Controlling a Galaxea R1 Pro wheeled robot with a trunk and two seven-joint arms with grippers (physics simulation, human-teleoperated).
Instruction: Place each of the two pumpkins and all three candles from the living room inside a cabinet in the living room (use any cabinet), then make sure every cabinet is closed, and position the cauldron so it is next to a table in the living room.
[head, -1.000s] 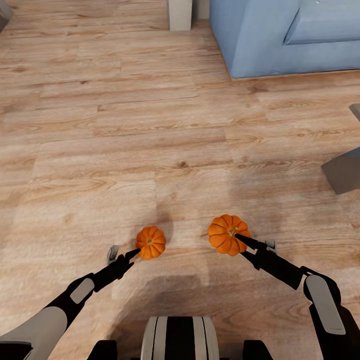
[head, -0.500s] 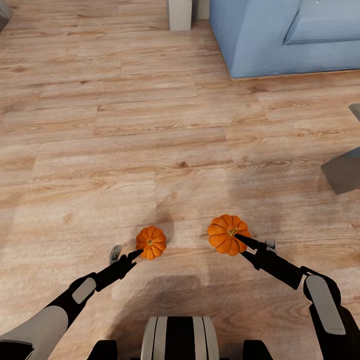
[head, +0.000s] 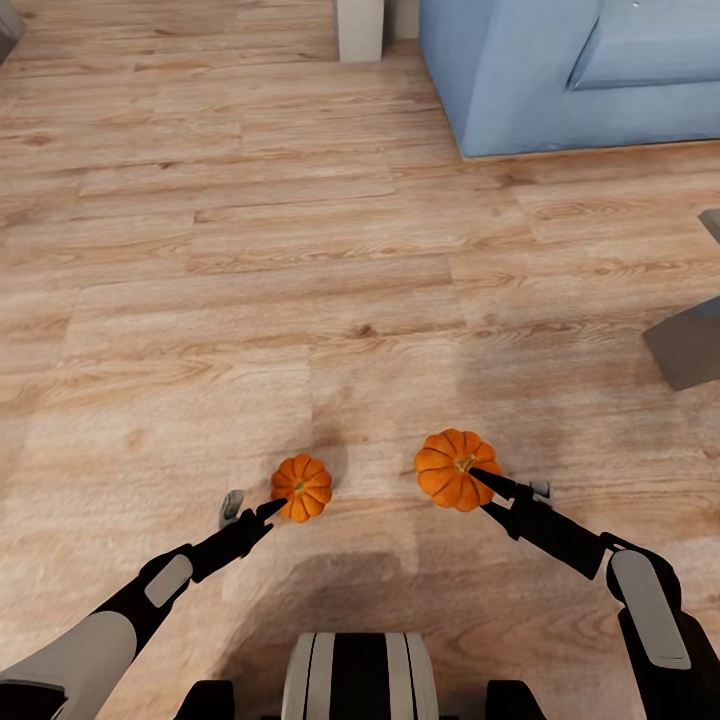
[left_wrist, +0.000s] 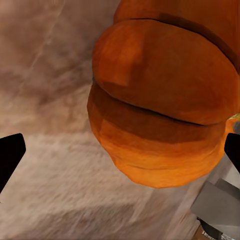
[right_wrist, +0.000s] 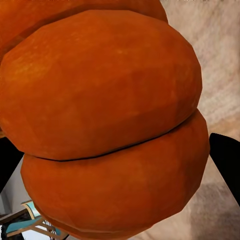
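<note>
The left pumpkin (head: 301, 487) is sliding off the left fingers (head: 268, 510), which are sitting apart, one tip against its edge. The right fingers (head: 483, 477) are clamping the right pumpkin (head: 451, 468) above the wood floor (head: 250, 300). Loads of open floor ahead; blue sofa (head: 570, 70) sitting far right.

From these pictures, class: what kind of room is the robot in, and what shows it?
Probably a living room: a blue sofa stands on a wood-plank floor, with a grey furniture corner at the right edge.
</note>
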